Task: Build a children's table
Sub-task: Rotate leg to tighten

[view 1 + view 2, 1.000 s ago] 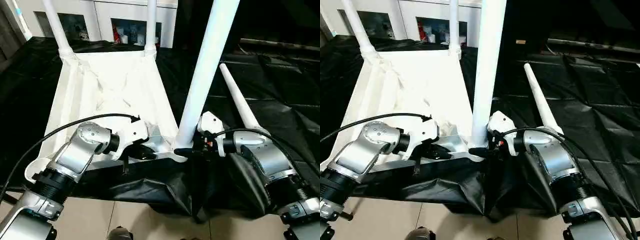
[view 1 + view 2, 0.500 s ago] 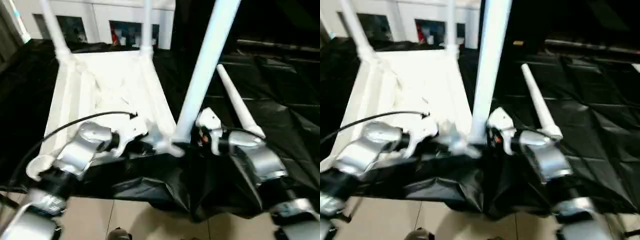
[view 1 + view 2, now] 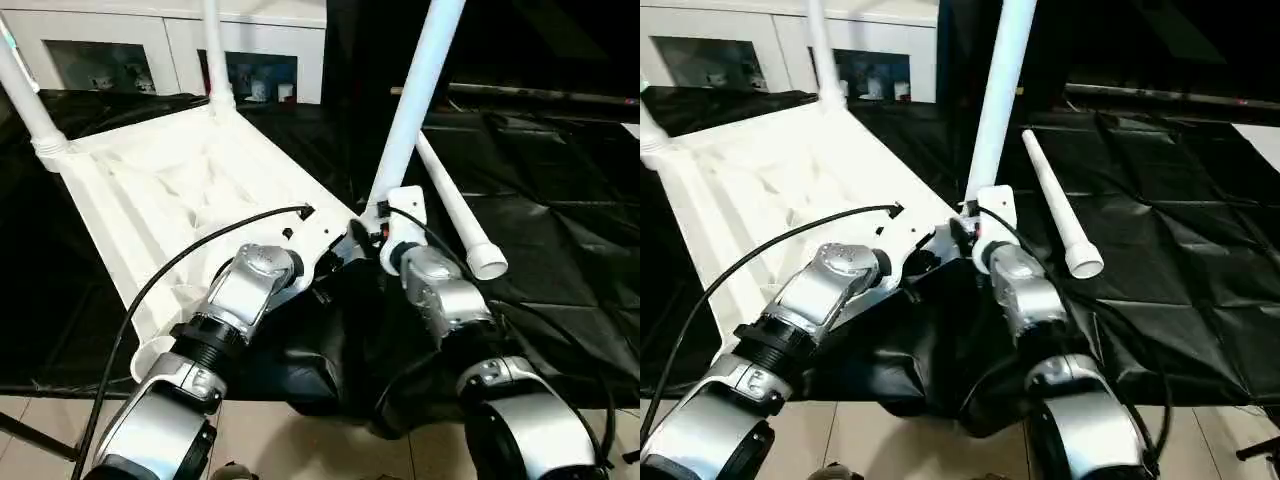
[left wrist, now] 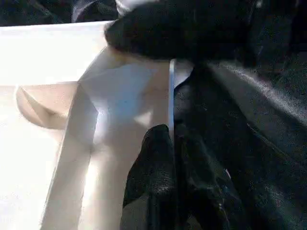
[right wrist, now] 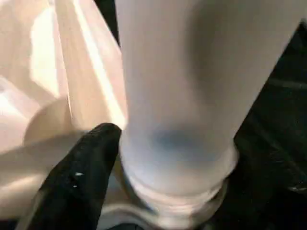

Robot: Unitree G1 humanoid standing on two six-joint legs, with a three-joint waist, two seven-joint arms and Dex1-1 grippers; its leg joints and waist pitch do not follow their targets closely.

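Nearest the camera, the left gripper (image 4: pixel 168 191) pinches the rim of the upturned top (image 3: pixel 180 190), while the right gripper (image 5: pixel 158 191) sits against the base of a leg (image 3: pixel 415 100) standing in the near corner socket; whether it clasps it I cannot tell. Beside it a loose leg (image 3: pixel 455 215) lies on black sheeting (image 3: pixel 560 200), and farther off two legs (image 3: pixel 215 50) stand in the far sockets before a cabinet (image 3: pixel 150 40).

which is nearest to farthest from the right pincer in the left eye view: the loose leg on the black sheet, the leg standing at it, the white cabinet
1. Standing leg, right at the right pincer.
2. Loose leg, lying just to its right.
3. White cabinet, far back on the left.
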